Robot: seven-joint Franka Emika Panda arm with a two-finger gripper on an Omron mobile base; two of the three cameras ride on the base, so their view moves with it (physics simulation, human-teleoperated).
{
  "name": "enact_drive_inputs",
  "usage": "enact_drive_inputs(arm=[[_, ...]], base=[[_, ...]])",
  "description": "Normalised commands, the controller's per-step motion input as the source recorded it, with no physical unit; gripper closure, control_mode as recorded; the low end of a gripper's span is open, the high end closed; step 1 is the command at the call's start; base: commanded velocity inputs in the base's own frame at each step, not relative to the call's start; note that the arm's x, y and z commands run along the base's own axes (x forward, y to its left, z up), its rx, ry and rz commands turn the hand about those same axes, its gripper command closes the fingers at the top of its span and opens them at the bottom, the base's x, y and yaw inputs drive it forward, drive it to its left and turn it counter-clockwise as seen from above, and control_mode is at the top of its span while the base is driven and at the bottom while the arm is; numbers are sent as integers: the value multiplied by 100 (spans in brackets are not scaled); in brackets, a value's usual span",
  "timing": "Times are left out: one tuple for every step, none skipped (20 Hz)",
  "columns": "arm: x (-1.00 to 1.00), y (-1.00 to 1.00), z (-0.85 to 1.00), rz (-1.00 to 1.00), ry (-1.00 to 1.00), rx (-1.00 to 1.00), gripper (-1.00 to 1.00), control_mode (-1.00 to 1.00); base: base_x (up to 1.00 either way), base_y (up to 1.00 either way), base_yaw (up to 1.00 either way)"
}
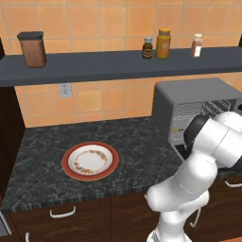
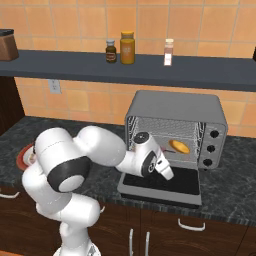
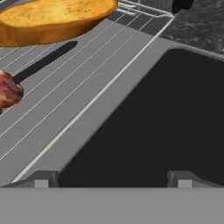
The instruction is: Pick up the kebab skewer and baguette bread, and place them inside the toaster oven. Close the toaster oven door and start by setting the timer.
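Wide-open, empty gripper [image 3: 112, 179] over the toaster oven door [image 3: 148, 122], baguette bread [image 3: 52, 19] and kebab skewer [image 3: 17, 85] on the rack

a red-rimmed plate [image 1: 90, 160] on the counter [image 1: 132, 137], jars on a shelf [image 1: 108, 64].

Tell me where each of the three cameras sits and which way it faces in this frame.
Left base view: behind the arm's left, facing counter, plate and toaster oven; arm lower right.
Right base view: behind its right, facing the open toaster oven, baguette bread on the rack; arm lower left, gripper over the toaster oven door.
Hand view: on the hand, facing rack, bread, kebab skewer; open fingertips below.
Shared: oven.
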Motion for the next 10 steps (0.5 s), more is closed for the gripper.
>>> enact_drive_inputs(arm=[[33,19,0,-7,-20,3,-100,-100],[35,20,0,-6,-22,4,-100,-100],[40,21,0,-5,-21,5,-100,-100],[40,19,0,-5,-21,4,-100,-100],[40,16,0,-5,-20,4,-100,-100],[39,11,0,-4,-19,4,-100,-100],[47,6,0,-4,-18,4,-100,-100],[64,4,0,-4,-18,5,-100,-100],[64,4,0,-4,-17,5,-100,-100],[56,4,0,-3,-17,4,-100,-100]], base=[[0,0,0],[0,0,0],[0,0,0],[0,0,0],[0,0,0],[0,0,0],[0,0,0],[0,0,0],[0,0,0],[0,0,0]])
